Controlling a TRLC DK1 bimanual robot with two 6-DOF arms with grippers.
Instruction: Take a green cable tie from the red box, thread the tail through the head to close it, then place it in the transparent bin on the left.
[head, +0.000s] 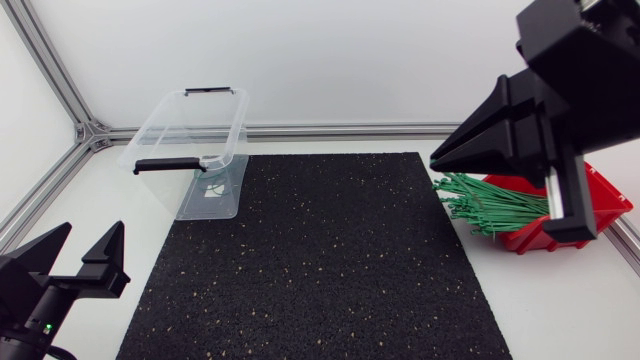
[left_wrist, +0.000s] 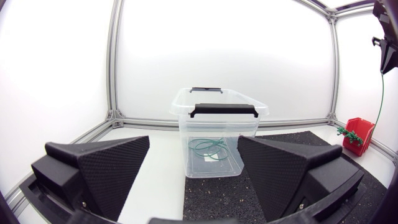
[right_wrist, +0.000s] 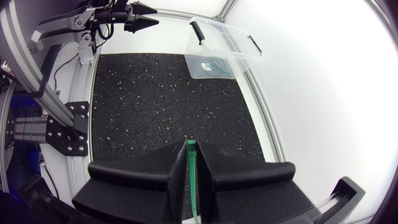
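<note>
- Green cable tie (right_wrist: 194, 186), a single one, is pinched between the right jaws, which are closed on it from both sides.
- The right arm (head: 590, 60) holding it is raised high over the right side of the desk (head: 560, 310), well above everything on it.
- Seen from the left arm's camera, this tie hangs down from the raised jaws as a thin, nearly straight green line. As far as I can see, its tail has not been fed through its head.
- A red box (head: 600, 200) sits at the right edge of the desk, just beside a black speckled rubber mat (head: 320, 260). A bundle of spare green ties (head: 490, 203) fans out of the box towards the mat.
- A transparent bin (head: 190, 150) with black handles stands at the far left corner of the mat. On its floor lies a thin green loop (left_wrist: 208, 148), which looks like one or more closed ties already dropped in; I cannot tell how many.
- The left arm (head: 30, 300) is low at the near left corner of the desk. The left jaws are wide apart and hold nothing, and they point towards the bin.
- Progress, as I judge it: the first step is done, since one tie is out of the red box and held firmly.
- Threading the tail through the head is not yet done, and neither is placing this tie in the bin. The left jaws would probably have to come in to take the free end.
</note>
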